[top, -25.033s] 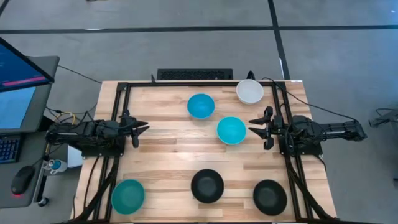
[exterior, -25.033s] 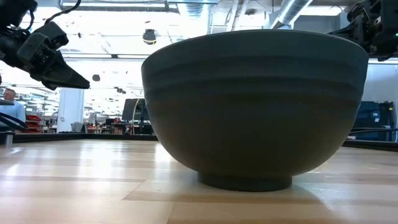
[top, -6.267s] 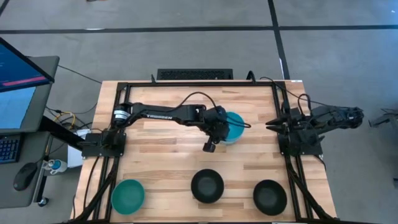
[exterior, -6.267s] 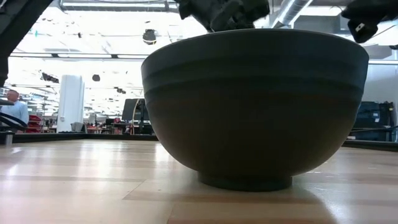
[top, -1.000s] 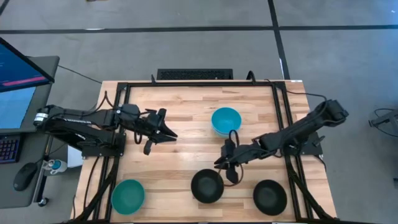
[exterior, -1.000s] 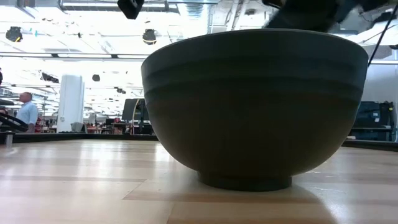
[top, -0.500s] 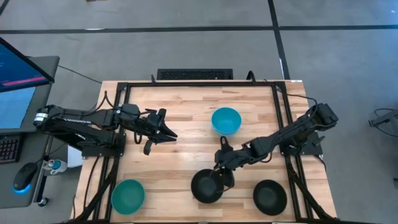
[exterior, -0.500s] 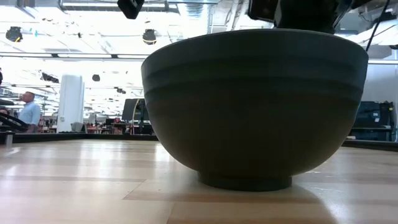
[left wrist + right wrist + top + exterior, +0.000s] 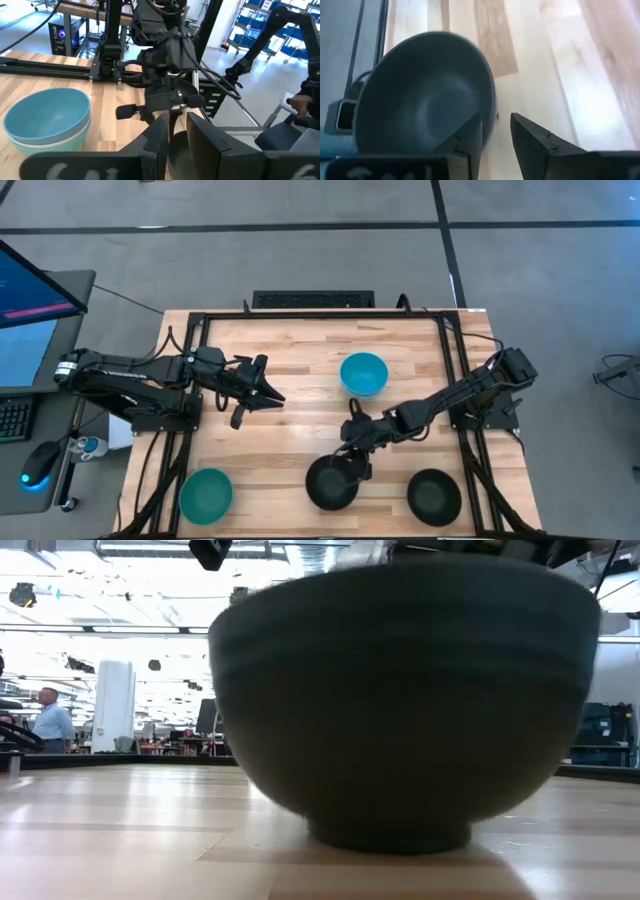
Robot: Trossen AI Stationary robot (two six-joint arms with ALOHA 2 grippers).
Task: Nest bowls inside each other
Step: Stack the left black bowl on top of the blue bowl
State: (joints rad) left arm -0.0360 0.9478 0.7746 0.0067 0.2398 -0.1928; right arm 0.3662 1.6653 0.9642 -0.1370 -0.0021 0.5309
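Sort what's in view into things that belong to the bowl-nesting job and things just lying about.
Job:
- nested blue stack
- black bowl, right gripper at its rim
- second black bowl
- green bowl
- left gripper, waiting over the table's left side

Lying about:
- keyboard
- monitor
- mouse
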